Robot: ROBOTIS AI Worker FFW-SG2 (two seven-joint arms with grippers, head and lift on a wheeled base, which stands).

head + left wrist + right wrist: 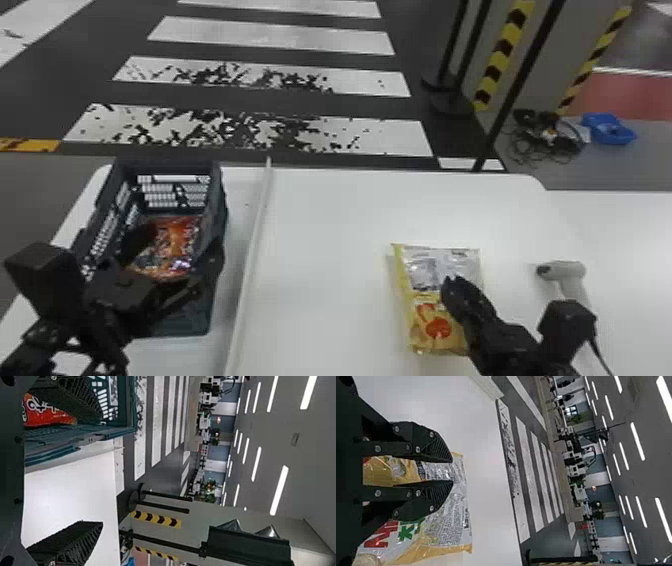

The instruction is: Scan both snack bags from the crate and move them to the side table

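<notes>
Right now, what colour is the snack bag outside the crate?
The snack bag is yellow and silver with red patches; the head view shows it best.

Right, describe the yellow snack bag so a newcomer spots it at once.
On the white table, find the dark crate, then cross the raised divider to its right. There, with the right gripper over it, lies a yellow snack bag with a silvery panel and red picture. The other bag, inside the crate, is orange-red.
</notes>
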